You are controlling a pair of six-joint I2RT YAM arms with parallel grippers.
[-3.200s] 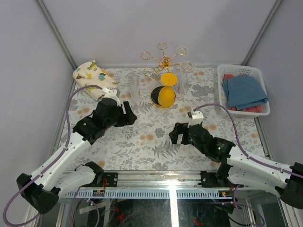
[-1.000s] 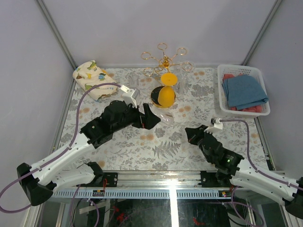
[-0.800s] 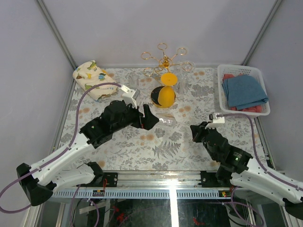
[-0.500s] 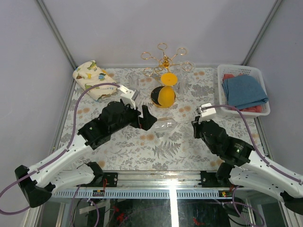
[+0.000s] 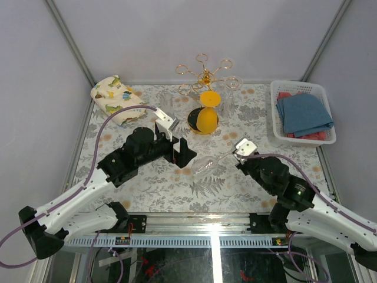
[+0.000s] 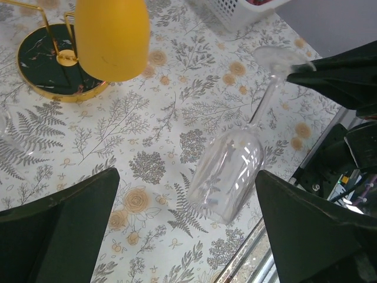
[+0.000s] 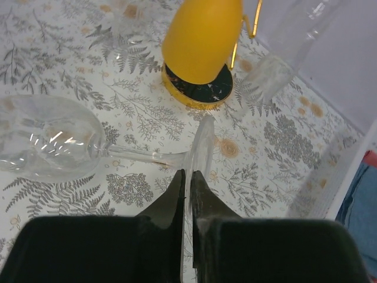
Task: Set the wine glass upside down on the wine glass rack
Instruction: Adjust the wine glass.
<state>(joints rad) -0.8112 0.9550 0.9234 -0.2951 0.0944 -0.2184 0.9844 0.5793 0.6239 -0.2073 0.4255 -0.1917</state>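
Right wrist: right jaws shut on the thin foot (image 7: 199, 147) of the wine glass (image 7: 70, 144), pinched edge-on at the tips. Glass lies sideways, stem (image 7: 138, 154) running left from the jaws, bowl (image 7: 41, 144) far left of them; can't tell if it touches the surface (image 7: 147, 112). Left wrist: left jaws wide open, holding nothing; bowl (image 6: 227, 174) sits out beyond their tips, touching neither. Beyond the right jaws: wine glass rack (image 7: 197, 88) base, yellow glass (image 7: 203, 35) hung inverted over it, clear glass (image 7: 288, 59) to its right. Handling guess: light, rigid, slick, brittle; a foot pinch lets it swing, and the stem can snap. Better hold: stem just under the bowl, or cradle the bowl gently.
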